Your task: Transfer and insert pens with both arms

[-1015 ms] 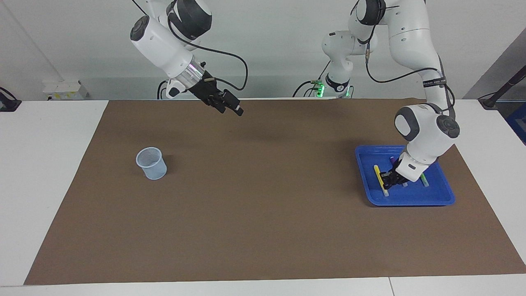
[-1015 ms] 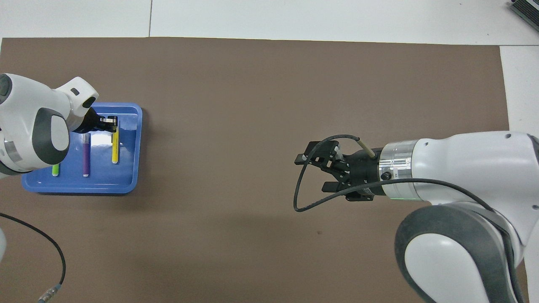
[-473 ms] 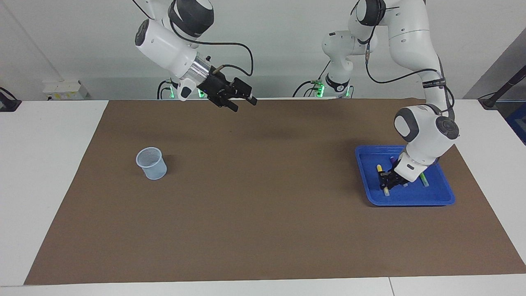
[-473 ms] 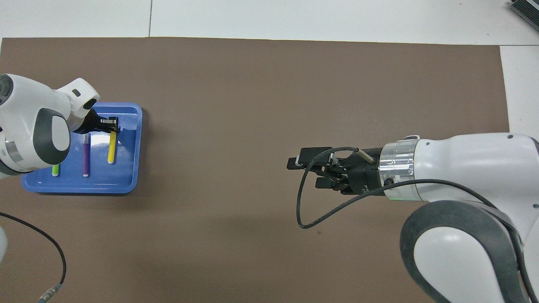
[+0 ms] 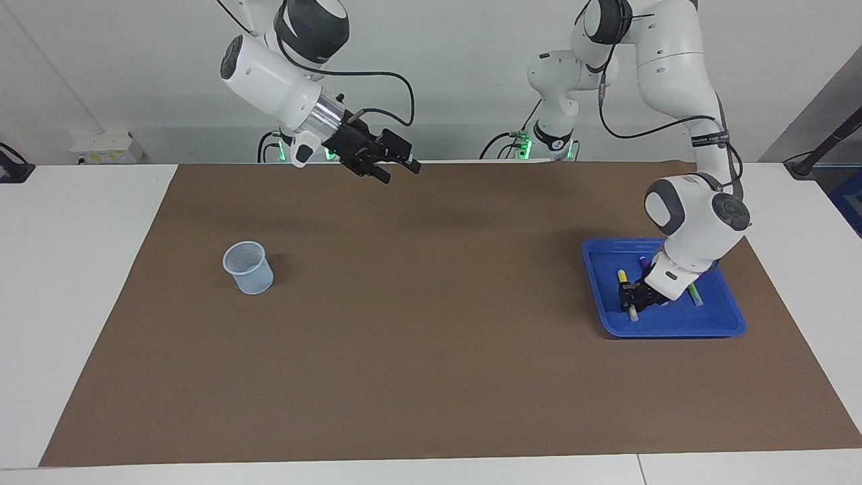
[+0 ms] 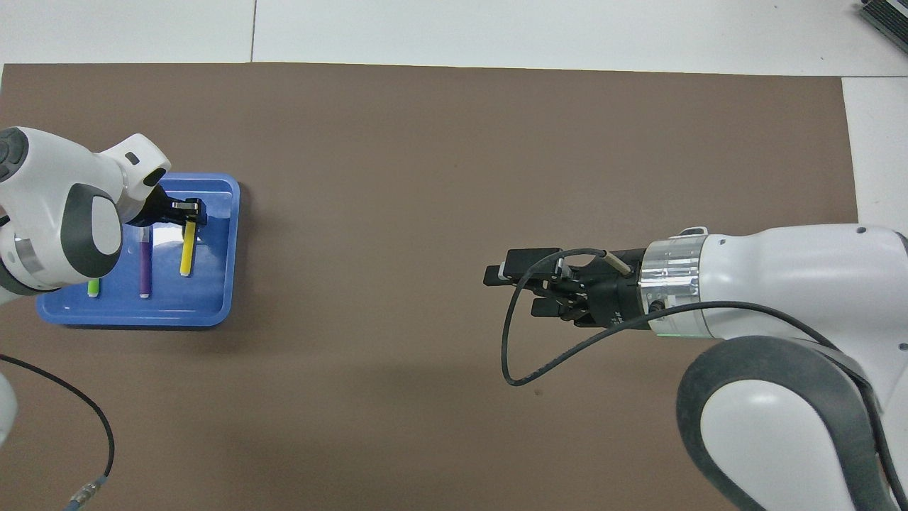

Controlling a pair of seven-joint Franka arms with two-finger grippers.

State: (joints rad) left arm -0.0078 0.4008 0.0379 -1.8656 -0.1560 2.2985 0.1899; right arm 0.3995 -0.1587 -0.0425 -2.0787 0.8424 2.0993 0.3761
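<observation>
Three pens lie in a blue tray point(image 5: 673, 327) point(image 6: 213, 305) at the left arm's end of the table. My left gripper point(image 5: 632, 296) point(image 6: 190, 211) is down in the tray, closing around the yellow pen point(image 5: 621, 275) point(image 6: 186, 252) close to its whitish end. The purple pen point(image 6: 145, 266) point(image 5: 642, 259) and the green pen point(image 6: 93, 287) point(image 5: 694, 294) lie beside it, partly hidden under the left arm. My right gripper point(image 5: 399, 172) point(image 6: 514, 291) hangs high over the brown mat, open and holding nothing, pointing toward the left arm's end.
A pale blue mesh cup point(image 5: 249, 268) stands upright on the brown mat point(image 5: 431, 350) toward the right arm's end. A black cable point(image 6: 511, 341) loops off the right wrist. The left arm's green-lit base stands at the back.
The right gripper turned slightly. The left gripper opened and is now closing on the yellow pen, whose end nearer the robots slid slightly sideways in the tray.
</observation>
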